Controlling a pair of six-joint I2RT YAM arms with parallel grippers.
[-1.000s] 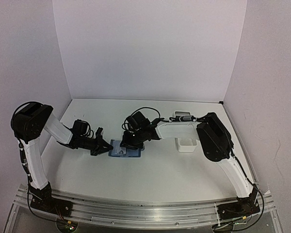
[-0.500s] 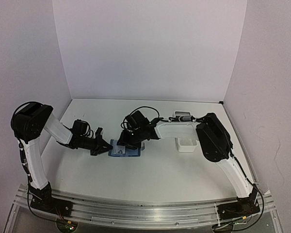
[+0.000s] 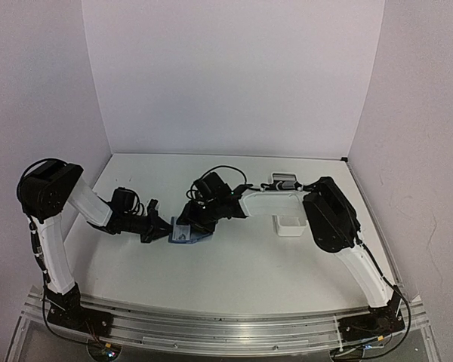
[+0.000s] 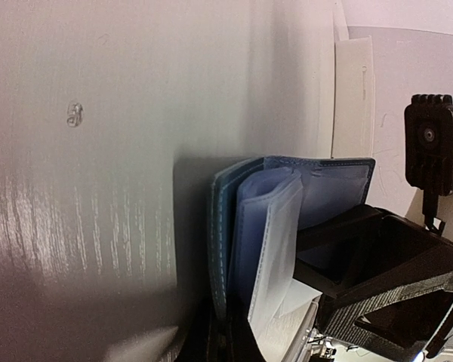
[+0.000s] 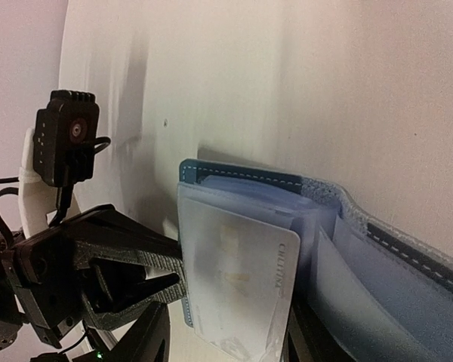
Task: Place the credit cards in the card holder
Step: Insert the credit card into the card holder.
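The left fingers (image 5: pixel 136 249) are closing together on the near edge of the holder (image 3: pixel 185 235), it seems, pinning it open on the counter (image 3: pixel 249 264) between the two arms. The holder's blue cover is standing partly raised and its pale pages are fanning out. A card (image 5: pixel 234 279) is lying against the front page, its lower part appearing between the right fingers (image 4: pixel 340 226), which are open. It is already sitting inside a clear pocket, so this insertion looks to be finished rather than under way. Well to the right, the white tray (image 3: pixel 291 225) is sitting; whether more cards are waiting in it cannot be told.
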